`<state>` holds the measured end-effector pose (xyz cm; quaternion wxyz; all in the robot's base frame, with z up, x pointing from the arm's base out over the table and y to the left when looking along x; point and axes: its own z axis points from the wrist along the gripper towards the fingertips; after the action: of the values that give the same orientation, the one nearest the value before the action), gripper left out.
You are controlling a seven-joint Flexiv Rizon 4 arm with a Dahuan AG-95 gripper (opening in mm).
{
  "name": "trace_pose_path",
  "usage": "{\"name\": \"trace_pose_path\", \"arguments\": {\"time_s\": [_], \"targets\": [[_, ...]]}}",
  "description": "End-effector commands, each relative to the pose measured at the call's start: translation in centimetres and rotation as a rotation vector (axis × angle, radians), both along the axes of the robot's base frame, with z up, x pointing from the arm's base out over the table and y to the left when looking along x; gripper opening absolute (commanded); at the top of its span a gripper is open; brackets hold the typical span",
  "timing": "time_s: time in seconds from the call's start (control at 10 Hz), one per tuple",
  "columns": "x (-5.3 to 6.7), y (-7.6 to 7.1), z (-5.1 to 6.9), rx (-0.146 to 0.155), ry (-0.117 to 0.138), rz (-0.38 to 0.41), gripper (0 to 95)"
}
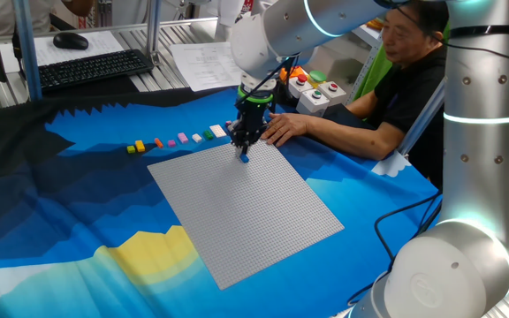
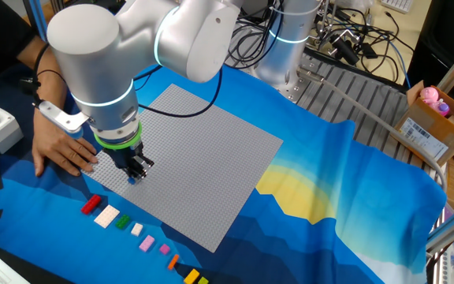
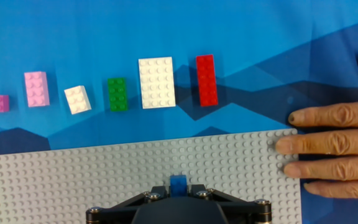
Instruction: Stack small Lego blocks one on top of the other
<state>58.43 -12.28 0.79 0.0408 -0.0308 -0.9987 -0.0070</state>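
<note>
One blue brick (image 3: 178, 183) seemingly between jaws

One fixed view looks down across the table from a raised spot, facing a row of small coloured plastic bricks (image 1: 179, 139) and a seated person beyond the large grey studded square baseplate (image 1: 237, 212). The other fixed view looks down from the opposite side, so the same row (image 2: 144, 241) lies nearest the camera and the baseplate (image 2: 203, 158) beyond it. The hand view sits very close, looking straight down past the black two-finger gripper (image 3: 179, 186) at the baseplate edge (image 3: 104, 174) and bricks (image 3: 117, 93).
</note>
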Motion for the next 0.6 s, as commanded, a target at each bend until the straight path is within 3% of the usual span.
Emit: {"name": "trace_pose_path", "arguments": {"time_s": [0.1, 0.6], "targets": [[0.26, 0.04, -0.60, 0.001, 0.001, 0.000, 0.0], [0.92, 0.12, -0.16, -0.007, 0.007, -0.001, 0.0]]}}
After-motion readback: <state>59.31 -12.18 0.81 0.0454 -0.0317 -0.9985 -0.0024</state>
